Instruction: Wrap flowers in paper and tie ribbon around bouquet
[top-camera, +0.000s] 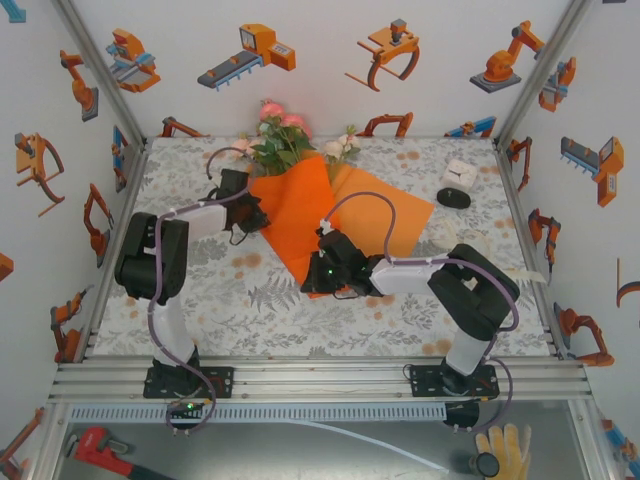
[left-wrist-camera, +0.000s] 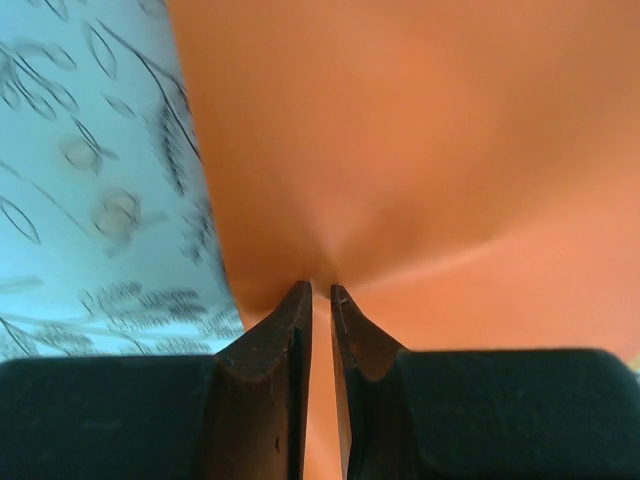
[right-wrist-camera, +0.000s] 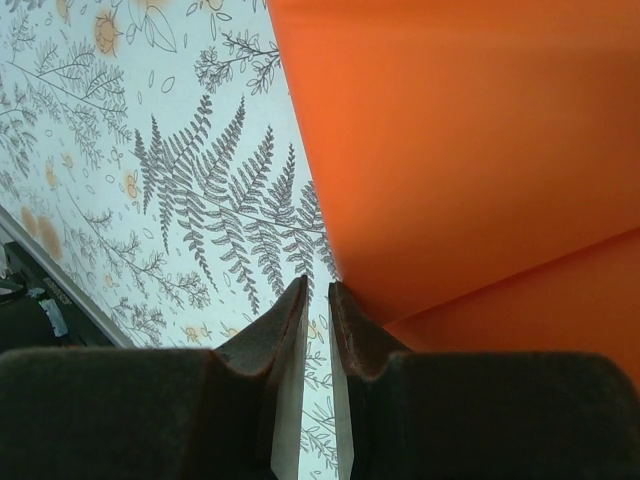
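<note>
Pinching the paper (left-wrist-camera: 420, 150) at its left edge, the left gripper (left-wrist-camera: 320, 290) holds narrow jaws on a pucker. The right gripper (right-wrist-camera: 317, 285), jaws narrow, grip unclear, sits nearer the paper's near tip; the flowers (top-camera: 280, 135) fan toward the table's (top-camera: 200, 320) far edge.

Bright orange paper (top-camera: 300, 215) lies partly folded over; pink, cream flowers (top-camera: 283, 135) with green leaves protrude from its far end.

High rear overview; wrist cameras apparently right against shared paper (top-camera: 300, 212)
</note>
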